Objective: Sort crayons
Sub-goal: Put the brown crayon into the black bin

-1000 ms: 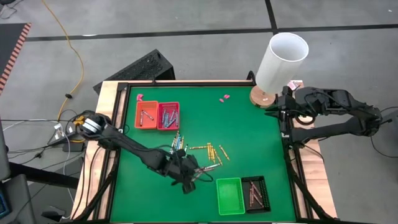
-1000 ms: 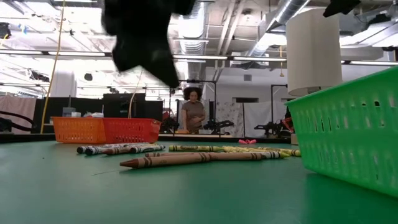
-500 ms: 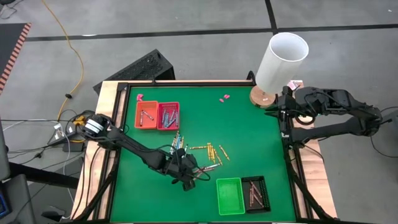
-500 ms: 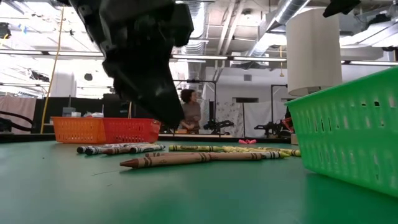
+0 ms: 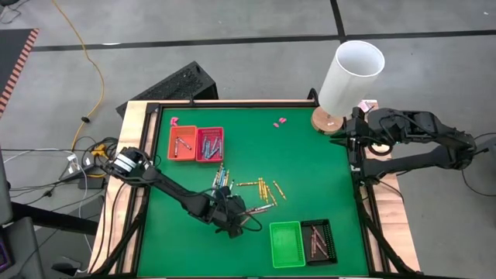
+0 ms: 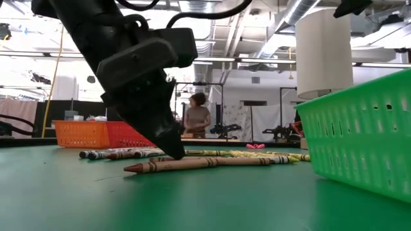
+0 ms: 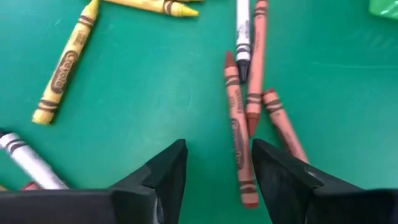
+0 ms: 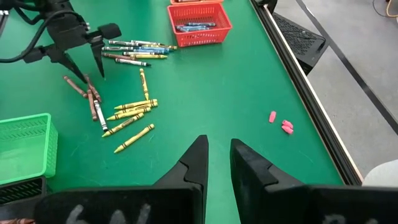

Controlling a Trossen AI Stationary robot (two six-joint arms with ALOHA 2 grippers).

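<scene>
Loose crayons in grey, blue, yellow and brown-red lie scattered on the green table. My left gripper is open and low over the nearest ones, fingers slanting down. In the left wrist view a brown-red crayon runs into the gap of my left gripper, close to one finger. More brown-red crayons and a grey one lie just beyond. In the low view a fingertip stands right at a long crayon. My right gripper waits high at the far right, slightly open, holding nothing. My left gripper has its fingers on either side of the near end of the brown-red crayon, coming from above at a slant and lying along it. I cannot tell whether a finger touches the crayon, which lies flat on the table.
An orange tray and a red tray with crayons sit at the far left. A green tray and a black tray sit at the near right. A white cylinder stands at the far right corner. Pink scraps lie nearby.
My left gripper has come down from above the table to just over the nearest crayons, tipping as it sank. The crayons have not moved.
</scene>
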